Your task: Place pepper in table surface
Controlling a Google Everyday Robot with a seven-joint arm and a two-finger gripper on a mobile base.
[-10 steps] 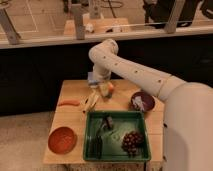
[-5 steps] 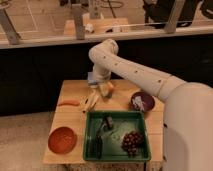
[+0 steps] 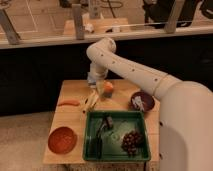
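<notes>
On the worktop, left side: the pepper [image 3: 68, 103] lies flat on bare tan wood, its length running roughly left to right, touching nothing else that shows.
Worktop: the worktop [image 3: 70, 122] is a light wooden rectangle that carries everything in the scene; the pepper sits on its left half, towards the back.
Pincer: the pincer [image 3: 94, 96] hangs well above the middle of the worktop, at the end of the white arm [image 3: 130, 70] that bends down from the back. It stands wide open, with nothing seen between its fingers, and it is to the right of the pepper and apart from it.
Neighbours: a round orange fruit [image 3: 108, 86] sits just right of the pincer, and a dark bowl [image 3: 142, 101] stands further right. A green tray [image 3: 117, 114] fills the front middle, with grapes [image 3: 132, 140] in its right part. An orange bowl [image 3: 62, 139] stands at the front left, well apart from the pepper.
Step in hand: judged from how things lie, the placing looks done. The pepper rests on the wood, free of the pincer and outside the tray and both bowls.
Next move: probably a withdrawal. It calls for no rise before any swing, as the spread fingers are already well above the orange fruit and the pepper.
Unclear: whether the pale shape just below the pincer is part of it or a separate thing cannot be told.
</notes>
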